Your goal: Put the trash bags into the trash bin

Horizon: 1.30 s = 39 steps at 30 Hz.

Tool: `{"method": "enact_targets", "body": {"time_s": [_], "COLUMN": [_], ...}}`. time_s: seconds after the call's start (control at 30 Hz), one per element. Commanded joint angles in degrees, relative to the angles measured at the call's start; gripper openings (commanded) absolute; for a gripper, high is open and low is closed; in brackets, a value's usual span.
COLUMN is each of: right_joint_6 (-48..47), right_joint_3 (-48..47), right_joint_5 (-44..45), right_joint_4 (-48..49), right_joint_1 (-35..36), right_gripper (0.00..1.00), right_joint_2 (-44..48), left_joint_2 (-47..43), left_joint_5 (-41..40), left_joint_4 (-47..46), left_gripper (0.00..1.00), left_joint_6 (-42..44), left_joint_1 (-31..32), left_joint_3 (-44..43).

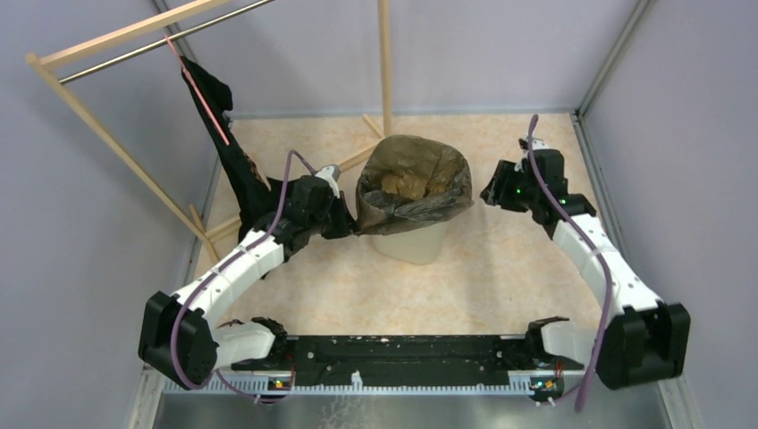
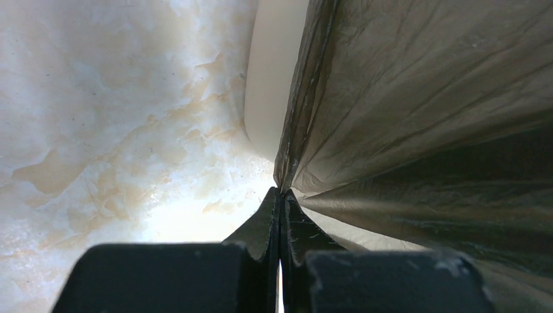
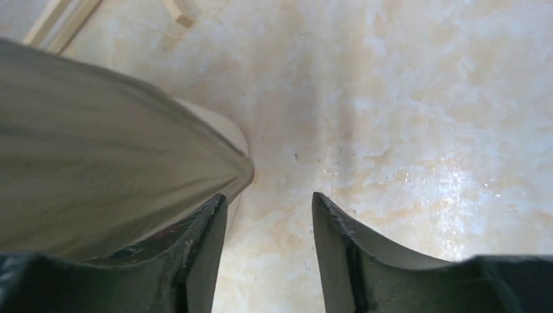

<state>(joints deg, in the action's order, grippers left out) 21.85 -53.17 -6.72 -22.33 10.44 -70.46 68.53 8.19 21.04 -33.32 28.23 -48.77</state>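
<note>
Standing near the middle of the marbled tabletop [image 1: 501, 268]: one trash bin [image 1: 413, 243], cream plastic, upright, tapering toward its base.

Item 1, translucent trash bag [image 1: 413, 183], grey-brown. It lines the bin's mouth, with its edge folded out and draped over the rim all round. The film is crumpled, and the bin's pale wall shows below it.

Item 2, left gripper [image 1: 344, 214]. It sits at the bin's left side, level with the draped edge. In the left wrist view the gripper [image 2: 280, 195] has its jaws pressed together on a pinch of the bag [image 2: 424, 98]. The film fans out taut to the right from the tips, and the bin wall [image 2: 274, 78] stands just behind.

Item 3, right gripper [image 1: 494, 192]. It hangs to the right of the bin and apart from it in the overhead view. In the right wrist view the gripper [image 3: 269, 199] has its jaws parted to a moderate gap, with only bare tabletop between them. The bag [image 3: 98, 150] bulges just beside one finger; whether it touches cannot be told. A curve of the bin [image 3: 228, 130] shows under it.

Item 4, black garment. It hangs from a wooden rack [image 1: 107, 134] at the far left, with a pink strip [image 1: 201, 94] along its upper part. Its lower end reaches down behind the left arm.
</note>
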Motion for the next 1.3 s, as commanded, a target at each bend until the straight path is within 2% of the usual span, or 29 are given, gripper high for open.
{"method": "enact_targets", "body": {"time_s": [0.0, 0.1, 0.13, 0.27, 0.47, 0.63, 0.73, 0.8, 0.97, 1.07, 1.13, 1.2, 1.27], "right_joint_6": [1.65, 8.06, 8.93, 6.84, 9.63, 13.05, 16.77, 19.57, 23.0, 24.68, 25.76, 26.95, 27.81], "right_joint_3": [-4.38, -3.59, -4.28, -10.35, -10.99, -11.15, -9.81, -9.03, -9.51, -8.27, -6.3, -4.5, -2.58], "right_joint_5": [-2.97, -14.75, -15.88, -9.7, -14.4, -10.78, -12.98, -12.37, 0.01, 2.35, 1.07, -0.58, -1.33], "right_joint_4": [-10.56, -9.43, -9.41, -13.66, -13.59, -13.68, -12.47, -12.49, -15.77, -14.46, -11.89, -9.79, -8.16], "right_joint_1": [1.65, 4.03, 6.07, 15.14, 15.48, 15.49, 15.61, 16.72, 24.21, 25.47, 25.64, 25.85, 26.2], "right_gripper": [0.57, 0.65, 0.66, 0.74, 0.78, 0.87, 0.89, 0.88, 0.87, 0.87, 0.77, 0.6, 0.53], "right_joint_2": [11.39, 15.23, 15.83, 15.53, 16.37, 20.65, 20.31, 19.47, 18.51, 18.26, 18.24, 18.52, 19.47], "left_joint_2": [-2.46, -3.26, -3.6, -5.16, -10.13, -13.28, -12.69, -11.78, -10.33, -10.42, -10.38, -10.08, -9.93], "left_joint_5": [2.19, 5.35, 5.81, 7.05, 16.32, 15.29, 16.37, 16.14, 15.17, 14.19, 13.94, 13.91, 13.35], "left_joint_4": [-2.62, -2.99, -2.8, -1.44, -3.53, -4.28, -4.31, -3.87, -3.5, -3.7, -4.09, -4.07, -3.99], "left_gripper": [0.0, 0.0, 0.0, 0.0, 0.0, 0.0, 0.0, 0.0, 0.0, 0.0, 0.0, 0.0, 0.0], "left_joint_6": [2.66, 2.6, 2.75, 3.22, -1.06, -1.24, -0.77, -0.01, 2.03, 2.46, 2.56, 2.56, 2.52], "left_joint_1": [-0.15, -0.11, -0.17, -0.19, -0.1, -0.11, -0.1, -0.1, -0.03, -0.02, 0.06, 0.04, 0.06], "left_joint_3": [0.67, 1.19, 1.03, -0.32, -0.62, 1.25, 1.91, 2.46, 3.34, 3.89, 4.25, 4.3, 4.28]}}
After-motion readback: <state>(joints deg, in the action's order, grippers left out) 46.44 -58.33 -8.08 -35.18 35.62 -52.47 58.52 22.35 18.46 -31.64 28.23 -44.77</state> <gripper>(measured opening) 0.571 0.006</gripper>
